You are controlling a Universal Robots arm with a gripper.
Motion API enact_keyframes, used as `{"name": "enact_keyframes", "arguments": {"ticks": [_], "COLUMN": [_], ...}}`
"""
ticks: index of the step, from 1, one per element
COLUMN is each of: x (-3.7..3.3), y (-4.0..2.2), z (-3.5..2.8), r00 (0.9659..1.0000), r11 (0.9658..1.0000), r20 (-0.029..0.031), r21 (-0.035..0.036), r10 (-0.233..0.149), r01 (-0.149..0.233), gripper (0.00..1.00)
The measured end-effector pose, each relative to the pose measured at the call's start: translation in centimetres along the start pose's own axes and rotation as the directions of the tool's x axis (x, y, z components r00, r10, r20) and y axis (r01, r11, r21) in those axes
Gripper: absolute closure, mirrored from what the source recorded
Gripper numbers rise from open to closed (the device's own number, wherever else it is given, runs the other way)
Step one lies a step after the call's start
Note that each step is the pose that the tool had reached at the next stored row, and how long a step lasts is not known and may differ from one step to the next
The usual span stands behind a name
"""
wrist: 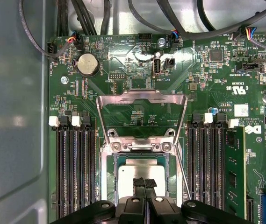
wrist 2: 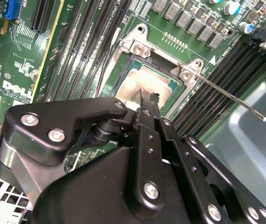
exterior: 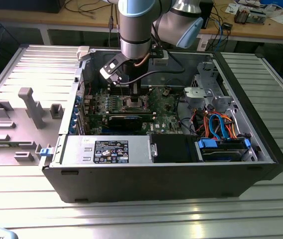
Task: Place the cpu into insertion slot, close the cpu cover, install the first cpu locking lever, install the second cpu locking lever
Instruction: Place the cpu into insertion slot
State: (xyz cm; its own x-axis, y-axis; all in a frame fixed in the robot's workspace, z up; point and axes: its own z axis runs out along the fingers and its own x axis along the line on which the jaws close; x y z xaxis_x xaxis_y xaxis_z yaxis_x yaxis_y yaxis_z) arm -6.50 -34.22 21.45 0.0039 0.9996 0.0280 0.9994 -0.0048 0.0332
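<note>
The cpu [wrist: 141, 169] lies flat in the insertion slot [wrist: 106, 179], its pale silver-tan face showing in both wrist views. My gripper [wrist: 145, 183] is shut, the two black fingertips pressed together, with the tips at or just above the chip's near edge [wrist 2: 140, 79]. The cpu cover [wrist: 142, 96], a silvery open frame, stands swung up and back from the socket on its hinge. A thin locking lever [wrist 2: 231, 100] juts out loose from the socket's corner. In the exterior view the gripper [exterior: 131, 92] hangs straight down over the socket [exterior: 134, 103] inside the open computer case.
Rows of black memory slots [wrist: 74, 168] flank the socket on both sides, and one green module [wrist: 235, 172] is seated. Cables [wrist: 90, 18] run along the board's far edge. A black card [exterior: 125, 119] and a drive bay with blue and orange cables [exterior: 221, 127] sit nearby in the case.
</note>
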Motion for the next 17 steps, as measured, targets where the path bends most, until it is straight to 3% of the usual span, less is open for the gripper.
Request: {"name": "enact_keyframes", "arguments": {"ticks": [17], "x": [0.0], "y": [0.08], "z": [-0.09], "r00": [1.0], "r11": [1.0], "r20": [0.0001], "r21": [0.0087], "r10": [0.0], "r01": [0.0], "gripper": [0.89]}}
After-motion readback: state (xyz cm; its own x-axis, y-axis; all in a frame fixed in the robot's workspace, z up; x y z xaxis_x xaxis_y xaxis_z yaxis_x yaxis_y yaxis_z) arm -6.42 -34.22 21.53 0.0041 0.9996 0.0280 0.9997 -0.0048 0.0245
